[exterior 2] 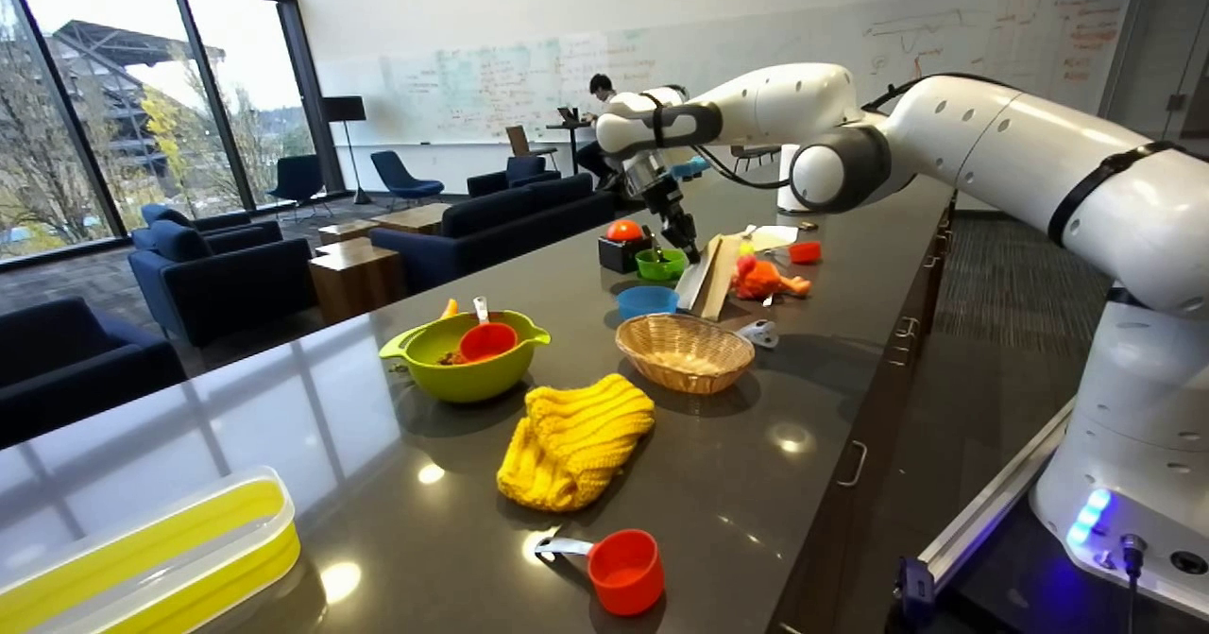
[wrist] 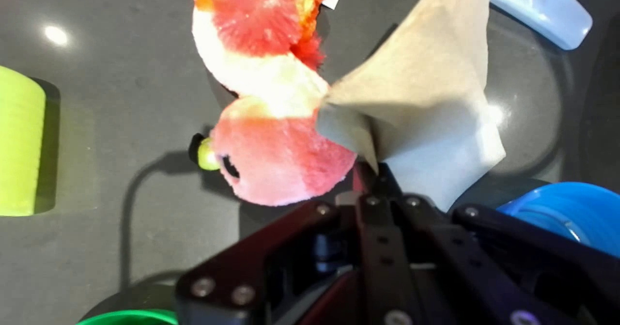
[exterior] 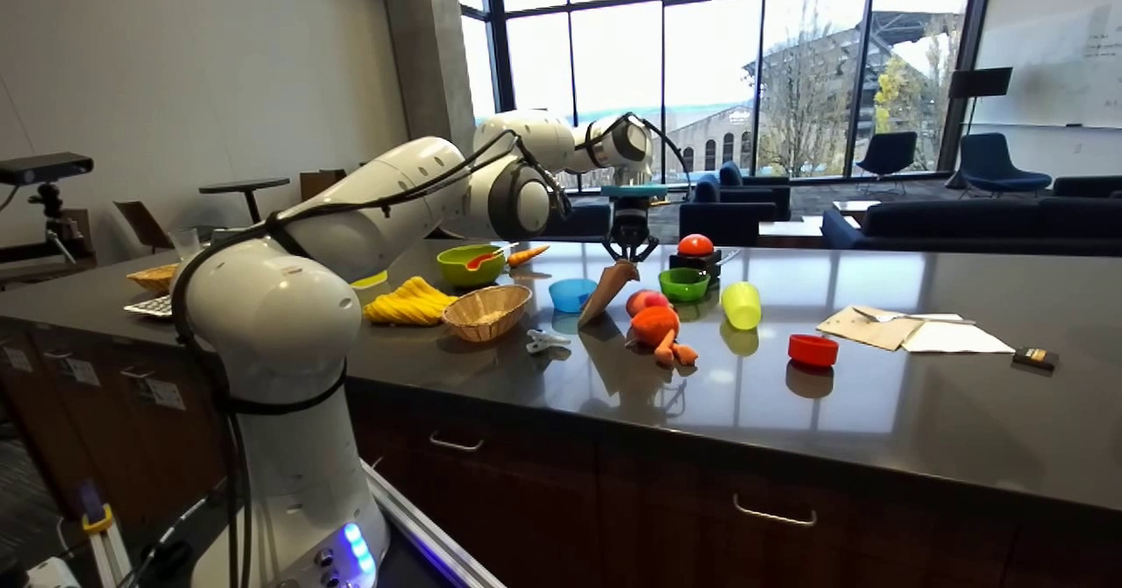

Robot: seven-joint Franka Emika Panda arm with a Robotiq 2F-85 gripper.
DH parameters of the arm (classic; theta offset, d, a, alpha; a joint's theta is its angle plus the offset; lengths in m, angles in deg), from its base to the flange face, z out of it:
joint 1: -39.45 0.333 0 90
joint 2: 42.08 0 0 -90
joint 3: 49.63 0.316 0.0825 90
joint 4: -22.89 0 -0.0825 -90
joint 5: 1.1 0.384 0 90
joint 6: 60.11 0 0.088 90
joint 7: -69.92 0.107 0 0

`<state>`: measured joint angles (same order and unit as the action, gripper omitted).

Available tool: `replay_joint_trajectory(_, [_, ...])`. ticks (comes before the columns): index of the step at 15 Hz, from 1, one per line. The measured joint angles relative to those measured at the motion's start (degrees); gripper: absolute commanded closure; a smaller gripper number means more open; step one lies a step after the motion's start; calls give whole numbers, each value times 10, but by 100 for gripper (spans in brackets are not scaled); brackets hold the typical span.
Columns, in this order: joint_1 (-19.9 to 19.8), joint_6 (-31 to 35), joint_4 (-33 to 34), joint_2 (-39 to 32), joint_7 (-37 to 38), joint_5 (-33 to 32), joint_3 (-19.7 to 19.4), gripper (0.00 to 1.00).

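Paper [wrist: 431, 73], brown and folded, is gripped by one edge beside the plush toy [wrist: 276, 155], the claw [wrist: 373, 177] closed tight on that thin fold. A steady pinch and slow, lifted movement seem called for, so the fold is not lost and the plush toy is not brushed. The long axis is slanted: from the claw, the far end is pointed down toward the tabletop [exterior: 877, 430], away from the plush toy. Across the paper from the plush toy, the blue bowl [exterior: 570, 297] is seen.
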<state>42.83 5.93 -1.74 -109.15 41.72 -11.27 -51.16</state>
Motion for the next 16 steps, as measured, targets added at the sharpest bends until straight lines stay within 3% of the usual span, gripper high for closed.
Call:
replay_joint_trajectory(11, [-9,-57,-4,-4,-236,44,58,100])
replay_joint_trajectory(16, [-15,-130,-4,-8,-313,52,67,100])
